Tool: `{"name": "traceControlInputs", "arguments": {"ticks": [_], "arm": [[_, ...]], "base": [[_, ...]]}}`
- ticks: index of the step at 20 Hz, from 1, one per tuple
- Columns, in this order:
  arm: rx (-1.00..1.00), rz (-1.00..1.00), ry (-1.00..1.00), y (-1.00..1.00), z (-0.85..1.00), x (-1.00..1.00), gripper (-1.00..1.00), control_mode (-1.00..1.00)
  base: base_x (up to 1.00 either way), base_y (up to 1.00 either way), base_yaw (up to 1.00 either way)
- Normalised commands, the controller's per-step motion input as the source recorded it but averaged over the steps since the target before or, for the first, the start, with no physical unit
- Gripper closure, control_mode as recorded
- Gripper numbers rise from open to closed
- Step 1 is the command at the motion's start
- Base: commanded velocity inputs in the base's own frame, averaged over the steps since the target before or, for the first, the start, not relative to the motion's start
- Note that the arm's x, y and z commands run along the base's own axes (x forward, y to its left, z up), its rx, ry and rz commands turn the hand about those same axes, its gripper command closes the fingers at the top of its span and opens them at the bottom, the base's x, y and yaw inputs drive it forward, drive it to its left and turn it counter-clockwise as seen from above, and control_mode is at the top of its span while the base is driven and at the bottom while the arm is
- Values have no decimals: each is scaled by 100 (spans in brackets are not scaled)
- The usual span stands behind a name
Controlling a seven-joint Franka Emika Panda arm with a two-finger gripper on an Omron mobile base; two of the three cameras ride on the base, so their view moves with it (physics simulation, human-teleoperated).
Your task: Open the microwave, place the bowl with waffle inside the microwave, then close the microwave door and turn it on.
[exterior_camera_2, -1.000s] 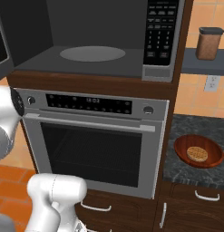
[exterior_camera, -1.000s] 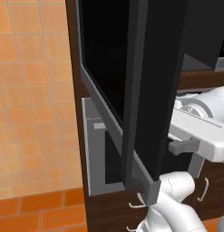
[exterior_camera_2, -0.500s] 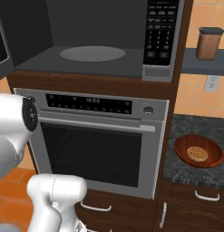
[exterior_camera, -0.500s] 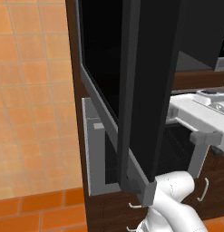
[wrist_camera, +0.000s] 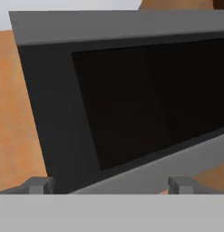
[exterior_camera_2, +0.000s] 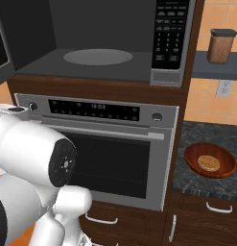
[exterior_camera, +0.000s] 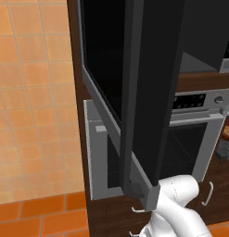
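The large built-in microwave (exterior_camera_2: 105, 43) with its grey metal frame stands open, its dark cavity bare except for a round pale grey turntable plate (exterior_camera_2: 97, 56) lying flat on the cavity floor. A black keypad panel (exterior_camera_2: 171, 33) runs down the right side of the cavity. The microwave door (exterior_camera: 134, 92), a big black glass panel edged in grey metal, is swung far out to the left and stands edge-on across the middle of the left base view, reaching from the top of the picture down to the arm's white shoulder.

In the hand view the door's glass (wrist_camera: 145, 99) lies close ahead, tilted, with its grey rim along the top and bottom. The two-finger gripper (wrist_camera: 111, 185) faces it with its small dark fingertips (wrist_camera: 38, 185) spread wide apart and nothing between them.

Below the microwave sits a silver oven (exterior_camera_2: 105, 144) with a round knob, a dark display strip and a horizontal bar handle over a mesh-windowed door. To the right of the oven, the round dark reddish-brown bowl (exterior_camera_2: 210, 160) rests on a dark speckled stone counter (exterior_camera_2: 206, 185), near its left edge, with a round golden waffle (exterior_camera_2: 208, 163) lying inside it. A brown canister with a dark lid (exterior_camera_2: 220, 45) stands on a shelf above the counter.
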Motion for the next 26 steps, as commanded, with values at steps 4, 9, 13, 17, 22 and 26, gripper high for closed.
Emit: {"name": "traceControlInputs", "arguments": {"ticks": [4,9,13,17,22,26], "arm": [[-7,-29,1,-91,0,18,-100,-100],[-22,-21,0,-75,-28,8,-100,-100],[-28,-13,0,-74,-38,13,-100,-100],[-26,-14,0,-75,-23,50,-100,-100],[-26,-14,0,-77,-32,65,-100,-100],[-29,-11,0,-79,-53,52,-100,-100]], "base": [[0,0,0],[0,0,0],[0,0,0],[0,0,0],[0,0,0],[0,0,0]]}}
